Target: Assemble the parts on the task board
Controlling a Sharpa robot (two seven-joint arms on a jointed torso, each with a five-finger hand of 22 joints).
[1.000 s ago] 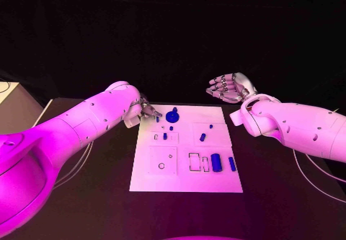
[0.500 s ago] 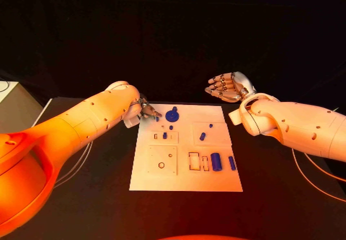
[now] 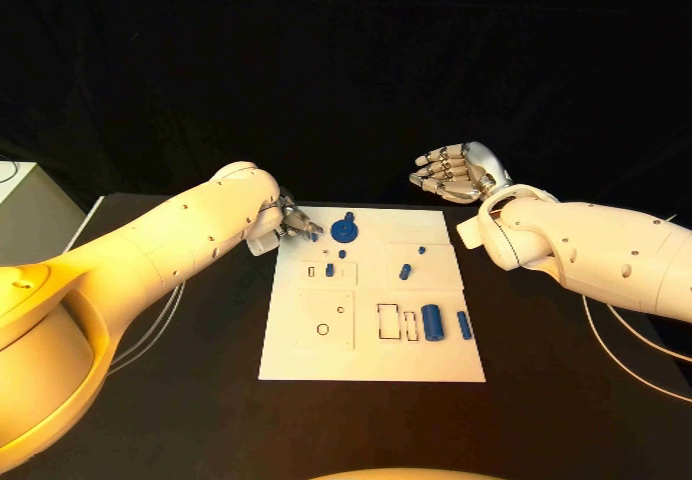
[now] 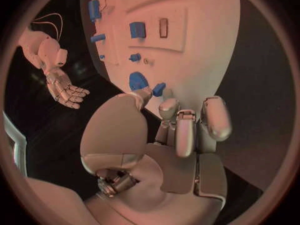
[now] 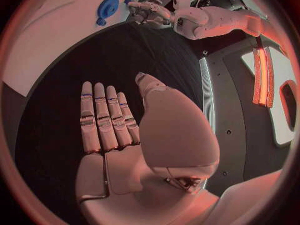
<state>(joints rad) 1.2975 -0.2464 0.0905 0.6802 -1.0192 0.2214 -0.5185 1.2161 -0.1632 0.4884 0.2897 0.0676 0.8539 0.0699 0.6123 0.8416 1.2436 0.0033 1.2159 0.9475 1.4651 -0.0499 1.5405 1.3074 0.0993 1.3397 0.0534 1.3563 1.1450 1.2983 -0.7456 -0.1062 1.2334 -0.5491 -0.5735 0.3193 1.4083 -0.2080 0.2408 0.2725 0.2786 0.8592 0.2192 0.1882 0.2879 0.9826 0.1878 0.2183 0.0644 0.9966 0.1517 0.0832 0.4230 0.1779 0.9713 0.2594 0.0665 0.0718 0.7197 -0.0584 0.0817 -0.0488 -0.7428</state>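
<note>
The task board (image 3: 371, 345) lies flat in the middle of the black surface (image 3: 173, 400), between the two arms. The left hand (image 3: 290, 224) sits at the board's far left corner; in the left wrist view its fingers (image 4: 185, 130) are curled downward close together over that corner, and whether the small blue piece (image 4: 159, 89) just past their tips is pinched or merely touched cannot be told. Just beside those fingertips, on the board, lies the round blue part (image 3: 345, 231), also seen beyond the fingers in the left wrist view (image 4: 137, 80). Farther from the left fingers, toward the board's middle, small blue pegs stand or lie in the upper recesses: one (image 3: 330, 270) in the left recess, two (image 3: 405, 271) in the right recess. Nearer the robot, a larger blue cylinder (image 3: 433, 324) and a thinner blue bar (image 3: 464, 326) lie side by side, next to rectangular outlines on the board. The right hand (image 3: 451, 171) is raised off the surface beyond the board's far right corner, well apart from every part; its fingers (image 5: 106, 117) are extended, set side by side, and hold nothing. The board edge is seen past these fingertips in the right wrist view.
</note>
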